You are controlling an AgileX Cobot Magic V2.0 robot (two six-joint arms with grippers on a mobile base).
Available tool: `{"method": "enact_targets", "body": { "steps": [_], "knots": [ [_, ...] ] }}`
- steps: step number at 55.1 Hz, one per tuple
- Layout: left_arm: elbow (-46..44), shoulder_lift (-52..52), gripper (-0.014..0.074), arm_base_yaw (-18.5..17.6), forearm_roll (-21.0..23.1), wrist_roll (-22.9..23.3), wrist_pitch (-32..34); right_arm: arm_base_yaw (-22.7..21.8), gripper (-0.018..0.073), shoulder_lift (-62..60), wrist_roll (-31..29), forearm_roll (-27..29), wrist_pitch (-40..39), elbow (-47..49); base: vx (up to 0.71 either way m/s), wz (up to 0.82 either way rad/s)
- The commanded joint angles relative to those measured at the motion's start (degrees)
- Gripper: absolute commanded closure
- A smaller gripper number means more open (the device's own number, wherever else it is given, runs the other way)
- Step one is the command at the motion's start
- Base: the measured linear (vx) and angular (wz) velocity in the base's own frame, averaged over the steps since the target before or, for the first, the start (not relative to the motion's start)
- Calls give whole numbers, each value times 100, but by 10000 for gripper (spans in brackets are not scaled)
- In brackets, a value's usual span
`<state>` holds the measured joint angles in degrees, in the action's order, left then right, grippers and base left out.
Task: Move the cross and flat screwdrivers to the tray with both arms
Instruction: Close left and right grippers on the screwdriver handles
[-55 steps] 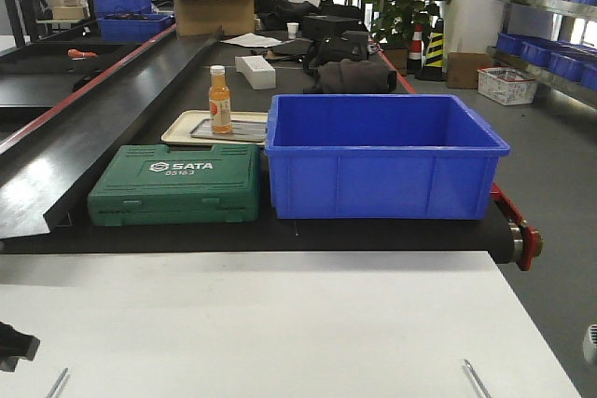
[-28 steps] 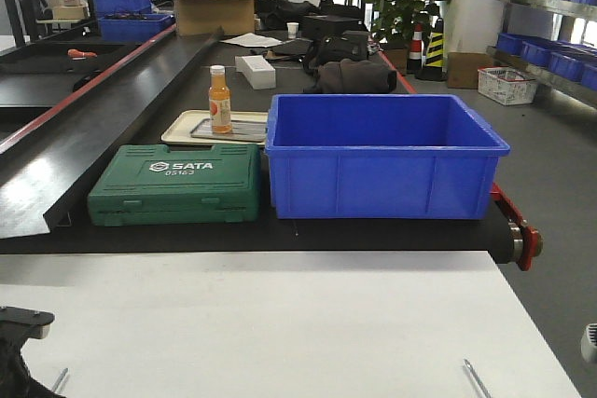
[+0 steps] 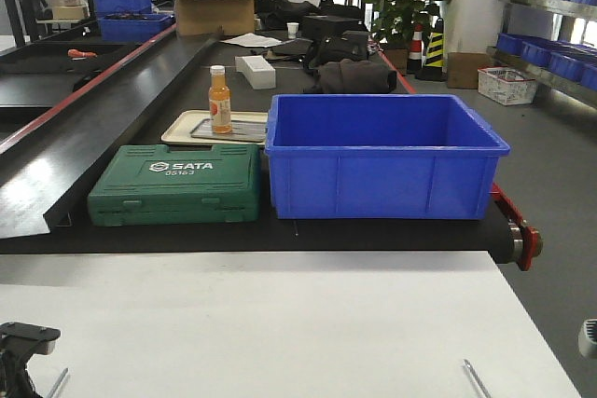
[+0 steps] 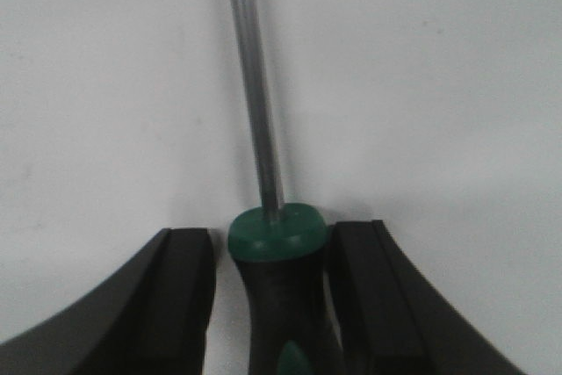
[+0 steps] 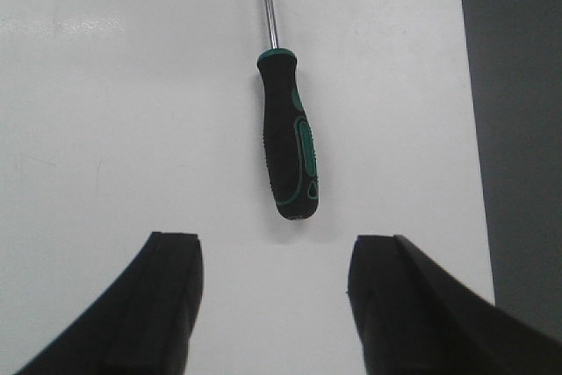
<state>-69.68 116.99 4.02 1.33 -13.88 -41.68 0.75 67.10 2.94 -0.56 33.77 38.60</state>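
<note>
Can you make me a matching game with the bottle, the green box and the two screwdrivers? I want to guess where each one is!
Things
1. bottle
2. green case
3. screwdriver in the left wrist view
4. screwdriver in the right wrist view

Places
A. lying loose on the white table, ahead of the open right pincer
B. standing on the cream tray
C. between the fingers of the left pincer
D. beside the blue crate

Pairs: 1-B, 2-D, 3-C, 4-A
</note>
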Motion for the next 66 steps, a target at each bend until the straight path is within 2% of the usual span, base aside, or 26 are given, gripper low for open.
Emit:
{"method": "enact_targets", "body": {
  "steps": [1,20,27,34,56,66],
  "knots": [
    [-154,-298,156,-4,49,-35,15,-32,97,271,-12,-94,-141,495,0,0],
    [-154,-298,156,-4,49,-40,-79,-32,97,2528,-61,-431,701,2511,0,0],
    [-154,-298,156,-4,49,-40,-79,-32,97,3342,-406,-397,790,2988,0,0],
    [-154,-298,156,-4,49,-40,-79,-32,97,3821,-608,-341,541,3102,0,0],
    [-154,-298,156,-4,60,-40,-86,-32,97,4543,-614,-381,53,3102,0,0],
    [-154,-298,157,-4,60,-40,-97,-32,99,4673,-670,-367,231,3102,0,0]
  ]
}}
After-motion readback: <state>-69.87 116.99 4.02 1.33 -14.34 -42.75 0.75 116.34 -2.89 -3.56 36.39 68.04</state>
